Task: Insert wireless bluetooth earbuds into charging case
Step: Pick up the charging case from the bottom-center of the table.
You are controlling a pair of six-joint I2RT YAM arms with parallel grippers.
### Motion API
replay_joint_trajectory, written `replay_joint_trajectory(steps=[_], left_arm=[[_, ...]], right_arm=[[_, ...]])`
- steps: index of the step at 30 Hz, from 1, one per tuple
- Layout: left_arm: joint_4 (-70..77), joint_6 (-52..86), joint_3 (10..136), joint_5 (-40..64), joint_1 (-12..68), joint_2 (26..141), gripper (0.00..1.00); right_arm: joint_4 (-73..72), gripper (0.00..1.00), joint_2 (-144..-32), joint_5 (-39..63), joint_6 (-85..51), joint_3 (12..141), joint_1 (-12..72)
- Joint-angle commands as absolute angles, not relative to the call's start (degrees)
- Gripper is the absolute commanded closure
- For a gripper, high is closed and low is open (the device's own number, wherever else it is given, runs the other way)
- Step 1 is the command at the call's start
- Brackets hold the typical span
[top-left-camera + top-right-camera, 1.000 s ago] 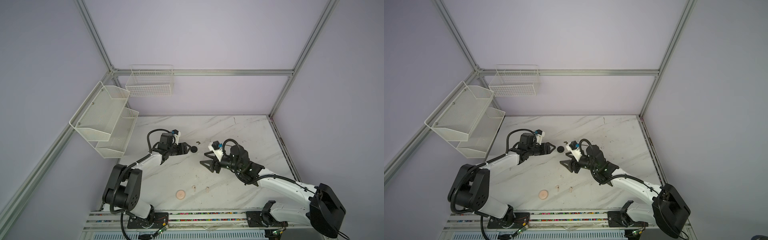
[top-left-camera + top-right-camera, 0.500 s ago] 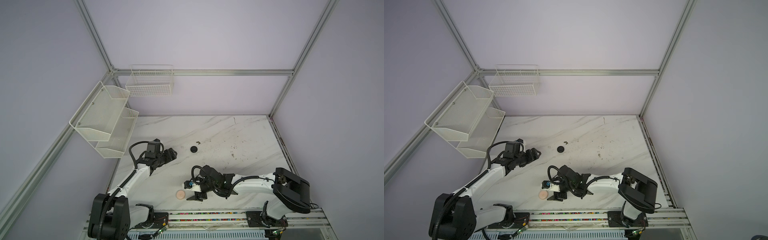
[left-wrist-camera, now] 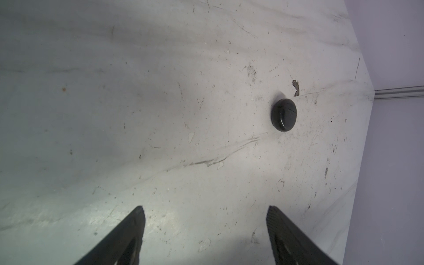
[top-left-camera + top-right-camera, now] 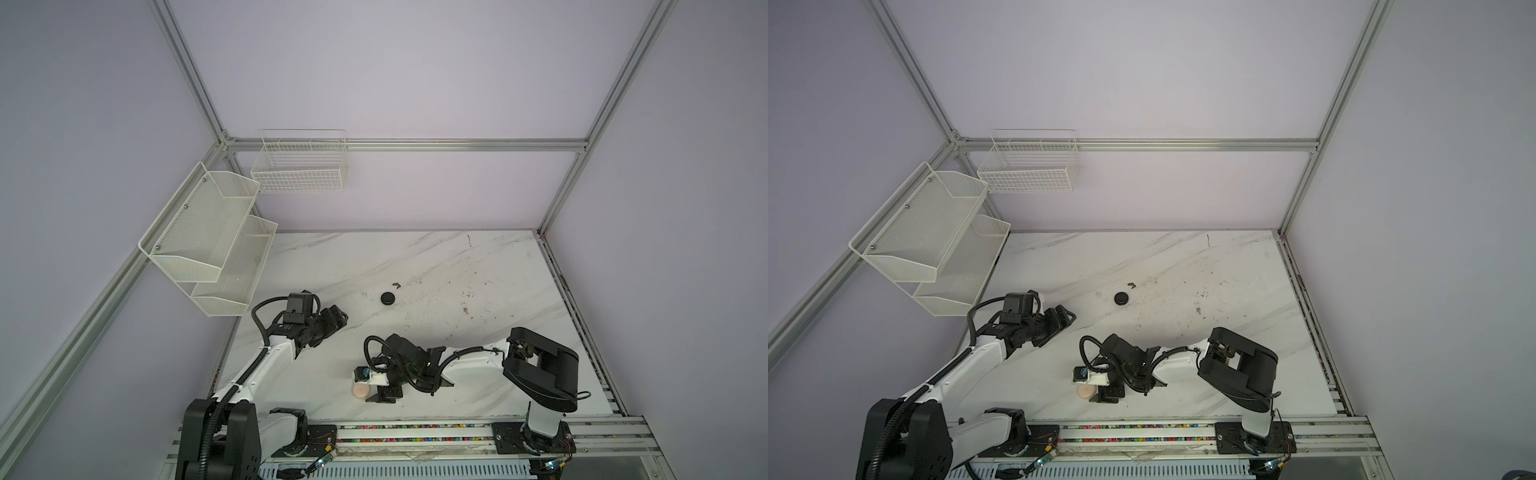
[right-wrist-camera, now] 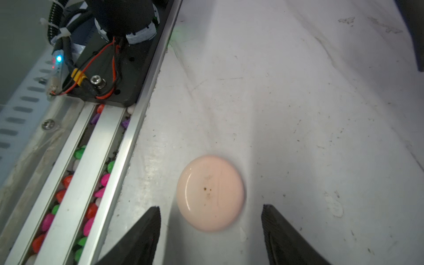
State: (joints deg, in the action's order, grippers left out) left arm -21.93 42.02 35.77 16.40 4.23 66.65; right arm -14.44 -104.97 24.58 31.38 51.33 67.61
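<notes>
My left claw (image 3: 205,207) is spread wide and grips nothing; its fingers (image 3: 128,231) hang over the bare marble table (image 3: 114,91). The black charging case (image 3: 283,114), round and shut, lies well ahead of it, with a small dark scrap (image 3: 296,87) just beside it. My right claw (image 5: 211,206) is released too. The pale pink charging case (image 5: 210,192), also shut, lies flat on the table partly between its fingertips (image 5: 151,220), with a gap on either side, near the front rail (image 5: 82,183). In both top views my wrist mount covers part of it. With both lids shut, whether earbuds sit inside is hidden from me.
</notes>
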Motion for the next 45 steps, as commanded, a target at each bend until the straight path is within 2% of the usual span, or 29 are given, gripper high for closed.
replay_joint_trajectory(steps=[1, 5, 12, 28, 34, 39, 42, 45], left_arm=[[-21.45, 42.79, 33.24, 17.73, 3.78, 65.04, 0.17], [-20.79, 42.98, 32.87, 18.45, 3.78, 65.47, 0.17], [-20.72, 42.65, 33.05, 18.85, 3.78, 65.87, 0.16], [-20.65, 40.71, 35.14, 19.76, 3.69, 69.11, 0.17], [-21.5, 40.0, 36.86, 19.86, 2.75, 70.51, 0.17], [-21.46, 39.95, 37.35, 20.78, 1.58, 71.19, 0.17], [-20.44, 40.71, 36.39, 23.26, 1.49, 71.98, 0.18], [-16.34, 42.24, 33.67, 29.96, 1.49, 72.68, 0.2]], right_arm=[[-15.75, 0.24, -106.06, 24.35, 32.42, 52.41, 68.27], [-17.1, 0.25, -107.77, 24.52, 31.15, 52.69, 68.97], [-18.72, 0.38, -108.76, 24.81, 29.52, 52.12, 69.34], [-20.0, 0.5, -111.59, 21.62, 25.48, 54.18, 68.8], [-22.0, 0.56, -111.33, 19.61, 23.21, 54.0, 67.38], [-22.81, 0.56, -110.71, 17.57, 22.69, 54.32, 64.25], [-24.36, 0.57, -110.58, 17.1, 22.72, 54.06, 61.89], [-26.17, 0.57, -110.99, 17.36, 22.96, 53.84, 59.43]])
